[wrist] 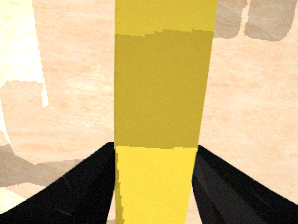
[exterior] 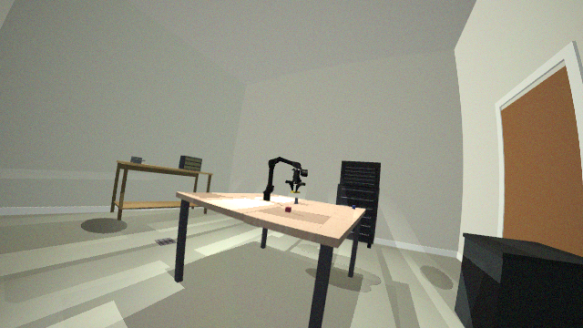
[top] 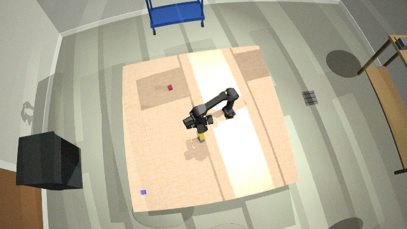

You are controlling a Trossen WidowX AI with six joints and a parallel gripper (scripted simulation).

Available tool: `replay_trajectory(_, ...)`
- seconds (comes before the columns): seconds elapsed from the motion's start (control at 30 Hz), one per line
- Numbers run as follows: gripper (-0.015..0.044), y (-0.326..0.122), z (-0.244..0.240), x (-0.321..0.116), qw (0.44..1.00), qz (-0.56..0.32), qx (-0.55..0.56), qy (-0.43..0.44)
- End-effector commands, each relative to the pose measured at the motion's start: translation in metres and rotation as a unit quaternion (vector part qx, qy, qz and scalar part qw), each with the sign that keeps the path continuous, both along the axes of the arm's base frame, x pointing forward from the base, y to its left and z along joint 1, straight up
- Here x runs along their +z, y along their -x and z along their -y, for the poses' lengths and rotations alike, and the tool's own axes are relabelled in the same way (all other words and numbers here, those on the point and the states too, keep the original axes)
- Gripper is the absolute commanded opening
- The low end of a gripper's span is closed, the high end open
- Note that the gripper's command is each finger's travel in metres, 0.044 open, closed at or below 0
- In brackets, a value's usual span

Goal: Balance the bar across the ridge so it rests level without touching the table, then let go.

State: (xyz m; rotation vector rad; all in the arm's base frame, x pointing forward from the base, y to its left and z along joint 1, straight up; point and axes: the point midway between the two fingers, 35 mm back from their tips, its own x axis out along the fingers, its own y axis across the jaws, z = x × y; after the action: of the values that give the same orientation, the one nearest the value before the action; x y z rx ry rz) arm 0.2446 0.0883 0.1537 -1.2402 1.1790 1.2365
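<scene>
The yellow bar [top: 201, 137] [exterior: 295, 192] [wrist: 165, 90] is held off the table, looking about level in the exterior view. My gripper [top: 202, 131] [exterior: 295, 190] [wrist: 153, 152] is shut on it, one finger against each long side. The small blue-grey ridge [exterior: 296, 200] stands on the table [top: 172, 165] [exterior: 219, 207]. In the top view the bar partly covers the ridge. In the exterior view the bar is above the ridge, with a small gap between them. The wrist view does not show the ridge; the bar may hide it.
A small red cube [top: 170, 87] [exterior: 288, 210] lies on the table, away from the ridge. A small blue cube [top: 143, 192] [exterior: 353, 207] lies near a table corner. The arm's shadow falls around the ridge.
</scene>
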Motion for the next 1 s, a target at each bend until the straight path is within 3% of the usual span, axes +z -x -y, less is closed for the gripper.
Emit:
replay_trajectory(0.0, 0.0, -0.003, -0.015, 0.003, 0.999, 0.008, 0.04, -0.001)
replay_trajectory(0.23, 0.0, -0.004, -0.038, 0.004, 0.994, 0.008, 0.105, -0.002)
replay_trajectory(0.97, 0.0, -0.009, -0.041, -0.025, 0.994, 0.008, 0.106, -0.002)
